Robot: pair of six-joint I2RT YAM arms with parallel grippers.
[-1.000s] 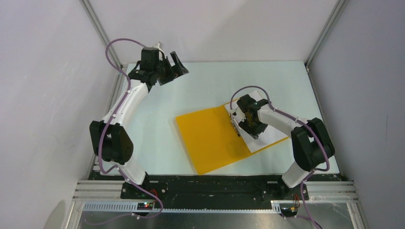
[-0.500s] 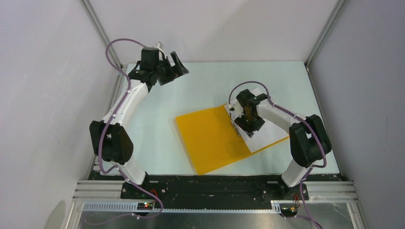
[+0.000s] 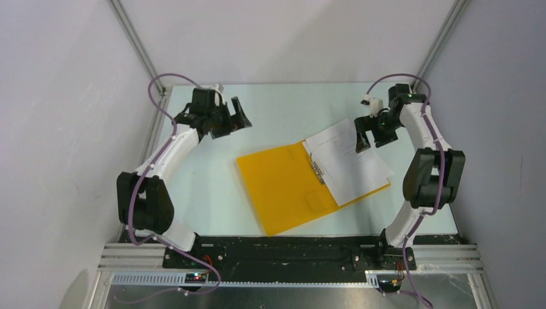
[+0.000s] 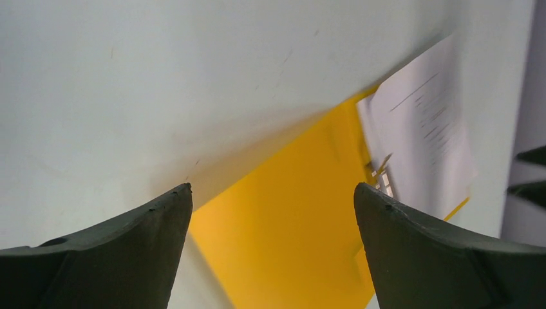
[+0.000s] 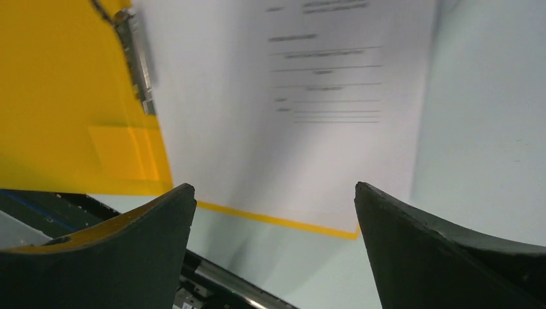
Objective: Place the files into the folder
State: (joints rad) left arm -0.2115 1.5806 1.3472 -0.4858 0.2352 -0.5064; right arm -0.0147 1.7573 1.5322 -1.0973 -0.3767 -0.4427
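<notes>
White printed paper sheets (image 3: pixel 351 164) are lying on the right half of the flat orange-yellow open folder (image 3: pixel 283 187), one edge just beside its metal clip (image 3: pixel 317 170) (probably so they can be fastened). Right gripper (image 3: pixel 362 134) is hovering over their far edge, spread and empty, while left gripper (image 3: pixel 233 121) is also hanging spread and empty, well apart, likely to keep clear.

The folder (image 3: pixel 283 187) lies open near the middle of the tabletop (image 3: pixel 212 187), turned at an angle, with its bare flap to the left. The files (image 3: pixel 351 164) lie on its right half and cover most of it. The clip (image 3: pixel 317 170) runs along the fold between the two halves, at the left edge of the files. The left hand (image 3: pixel 233 124) is behind and left of the folder, well apart from it. The right hand (image 3: pixel 360 138) is at the far right, just beside the files' far edge.
</notes>
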